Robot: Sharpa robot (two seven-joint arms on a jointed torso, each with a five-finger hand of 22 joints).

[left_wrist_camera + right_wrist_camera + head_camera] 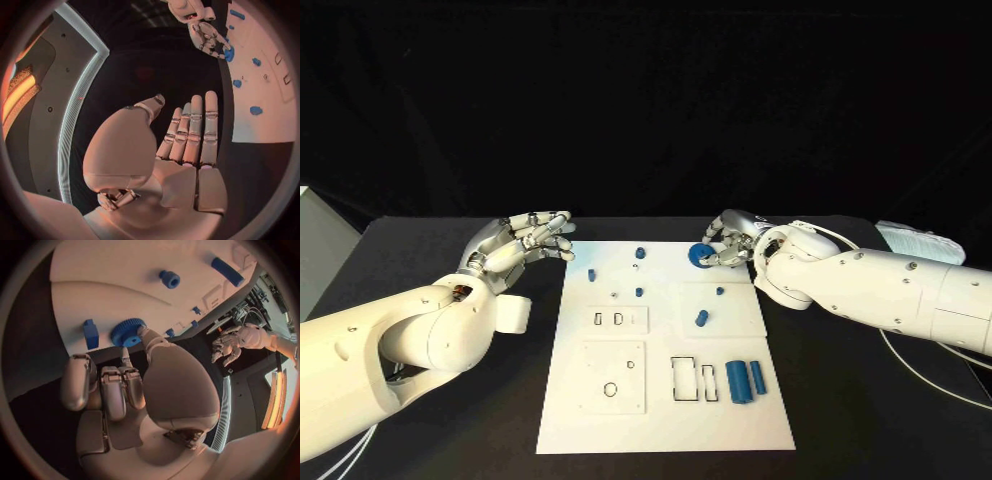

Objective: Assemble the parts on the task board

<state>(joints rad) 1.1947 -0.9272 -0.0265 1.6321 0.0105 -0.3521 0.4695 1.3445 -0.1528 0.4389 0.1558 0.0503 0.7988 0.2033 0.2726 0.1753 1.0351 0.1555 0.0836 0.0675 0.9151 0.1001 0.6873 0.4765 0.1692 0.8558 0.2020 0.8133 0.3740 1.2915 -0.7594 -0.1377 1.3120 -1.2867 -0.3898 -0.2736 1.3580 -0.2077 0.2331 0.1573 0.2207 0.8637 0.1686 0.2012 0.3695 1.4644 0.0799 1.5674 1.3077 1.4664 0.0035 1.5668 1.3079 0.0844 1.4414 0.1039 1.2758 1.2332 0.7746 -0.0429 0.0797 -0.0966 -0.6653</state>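
While fingering gear [698,254], right robot hand [733,243].

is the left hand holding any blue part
No, the left hand hovers with fingers spread beside the white board, with no part in it.

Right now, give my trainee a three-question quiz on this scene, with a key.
1. True or false: the left hand holds a blue part.
2. Which hand touches the blue gear? A) left B) right C) neither
3. Fill in: the two blue cylinders lie near the task board's ____ edge, nearest the robot.

Key: 1 false, its fingers hold nothing; 2 B, the right hand; 3 front.
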